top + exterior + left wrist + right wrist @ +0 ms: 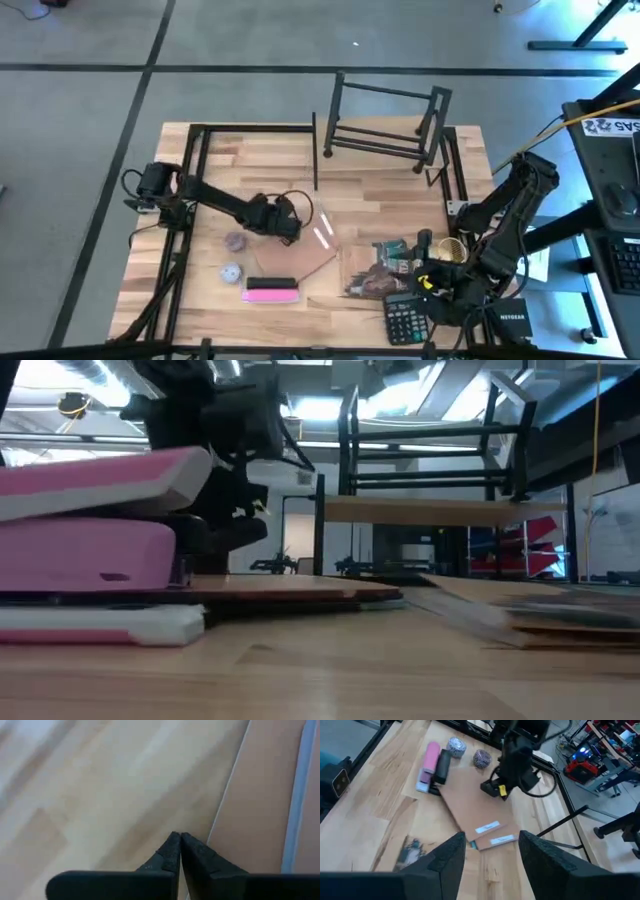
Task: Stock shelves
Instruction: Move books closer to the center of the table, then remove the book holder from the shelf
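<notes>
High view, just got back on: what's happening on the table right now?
The left gripper, jaws shut and empty, hovers low over the far edge of the brown envelope, behind the pink stapler. The right gripper waits open over the table's right side, above the calculator. The shelves at the back hold nothing visible.

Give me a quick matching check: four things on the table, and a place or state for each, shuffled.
Things:
1. left gripper
2. right gripper
3. pink stapler
4. calculator

Places or states:
A. near table edge, right of middle
B. shut, just above the brown envelope
C. open, up over the table's right side
D. near table edge, just left of middle

Pairs: 1-B, 2-C, 3-D, 4-A
</notes>
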`<move>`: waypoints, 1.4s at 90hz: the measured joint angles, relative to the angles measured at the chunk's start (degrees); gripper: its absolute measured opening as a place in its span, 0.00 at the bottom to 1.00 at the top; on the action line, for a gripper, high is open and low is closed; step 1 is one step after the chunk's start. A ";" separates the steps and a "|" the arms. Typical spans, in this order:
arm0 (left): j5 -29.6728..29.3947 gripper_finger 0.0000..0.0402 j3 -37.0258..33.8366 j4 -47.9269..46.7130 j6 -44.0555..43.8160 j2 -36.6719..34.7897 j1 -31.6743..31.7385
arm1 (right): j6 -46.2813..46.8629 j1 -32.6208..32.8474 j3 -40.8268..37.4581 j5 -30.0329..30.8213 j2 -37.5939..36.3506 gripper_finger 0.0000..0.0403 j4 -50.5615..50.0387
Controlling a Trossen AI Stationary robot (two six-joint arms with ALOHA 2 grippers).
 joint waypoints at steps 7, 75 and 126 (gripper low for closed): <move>-0.69 0.00 0.67 0.33 -0.54 -0.06 -0.79 | -0.01 0.00 0.00 0.00 0.00 0.42 -0.07; -30.66 0.06 19.76 26.98 35.59 -29.40 5.47 | -0.06 0.02 0.00 0.67 0.00 0.42 -1.44; -9.59 0.67 19.67 45.58 41.49 -13.03 21.51 | 0.03 0.00 0.00 0.48 0.00 0.42 -1.31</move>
